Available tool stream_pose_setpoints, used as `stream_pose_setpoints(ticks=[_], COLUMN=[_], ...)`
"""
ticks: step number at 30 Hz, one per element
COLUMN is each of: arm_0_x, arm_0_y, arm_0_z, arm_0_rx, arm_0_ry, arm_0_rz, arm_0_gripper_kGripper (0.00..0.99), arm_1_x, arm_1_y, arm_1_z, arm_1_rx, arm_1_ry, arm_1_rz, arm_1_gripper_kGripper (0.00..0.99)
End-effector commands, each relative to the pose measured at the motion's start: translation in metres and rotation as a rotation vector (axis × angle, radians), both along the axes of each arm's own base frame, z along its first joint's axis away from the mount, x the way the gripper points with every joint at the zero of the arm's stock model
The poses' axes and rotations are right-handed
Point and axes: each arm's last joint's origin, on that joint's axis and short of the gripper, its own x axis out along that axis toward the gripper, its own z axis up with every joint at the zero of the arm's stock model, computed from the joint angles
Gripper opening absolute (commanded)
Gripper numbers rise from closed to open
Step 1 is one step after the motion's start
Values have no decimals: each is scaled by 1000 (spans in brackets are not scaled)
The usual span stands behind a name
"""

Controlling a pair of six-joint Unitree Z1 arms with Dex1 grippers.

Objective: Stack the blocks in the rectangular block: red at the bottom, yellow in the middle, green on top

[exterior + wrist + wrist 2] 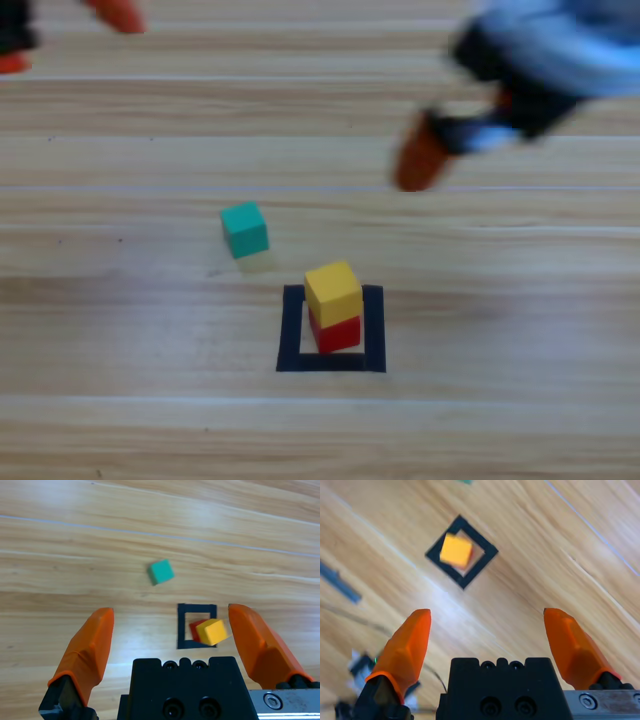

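The yellow cube sits on the red cube inside the black tape square. The green cube lies on the wood to the upper left of the square, apart from it. My right gripper hangs above the table to the upper right of the stack; its wrist view shows it open and holding nothing, with the yellow cube and the square ahead. My left gripper waits at the top left corner, open, looking at the green cube and the stack.
In the right wrist view a dark strip and some cables and small parts lie at the left and bottom left. Bare wood surrounds the square and the green cube.
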Motion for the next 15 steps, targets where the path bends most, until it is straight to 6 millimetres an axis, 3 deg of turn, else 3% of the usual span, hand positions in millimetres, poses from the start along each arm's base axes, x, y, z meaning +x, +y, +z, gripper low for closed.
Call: stream_pose_setpoints(ticks=[1, 7, 11, 15], arm_0_x=[83, 142, 175, 186], arm_0_y=[-38, -82, -108, -119], arm_0_z=[-46, -90, -127, -152], arm_0_rx=[19, 99, 167, 161], arm_0_ry=[165, 343, 453, 517], arm_0_rz=[110, 198, 245, 273], arm_0_gripper_kGripper=[973, 968, 960, 960], arm_1_x=[-56, -62, -63, -67], arm_1_y=[-90, -85, -82, -84], arm_1_z=[18, -33, -37, -36], arm_1_rx=[120, 152, 158, 190], arm_1_ry=[-73, 36, 55, 77], arm_1_rz=[160, 341, 385, 429], arm_1_gripper_kGripper=[990, 989, 989, 989])
